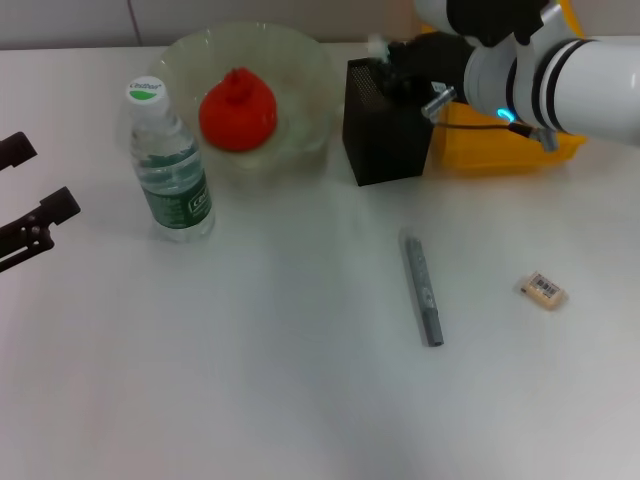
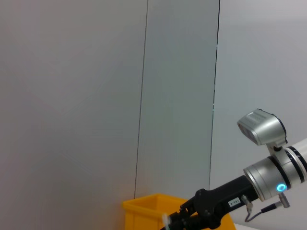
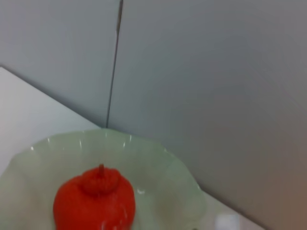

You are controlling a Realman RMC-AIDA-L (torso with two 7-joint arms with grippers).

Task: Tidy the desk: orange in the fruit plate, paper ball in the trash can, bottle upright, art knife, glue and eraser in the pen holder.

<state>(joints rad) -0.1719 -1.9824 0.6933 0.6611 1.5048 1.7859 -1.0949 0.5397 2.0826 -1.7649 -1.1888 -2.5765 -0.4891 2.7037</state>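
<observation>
The right arm reaches in from the table's far right corner, its right gripper over the pen holder; its fingers are partly closed on something. The left gripper idles, spread and empty, at the left edge. The art knife lies mid-table, its long axis running near edge to far edge, with the eraser flat toward the right edge.

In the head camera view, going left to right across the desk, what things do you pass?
Left pincer → bottle → orange in the fruit plate → pen holder → grey art knife → eraser.
</observation>
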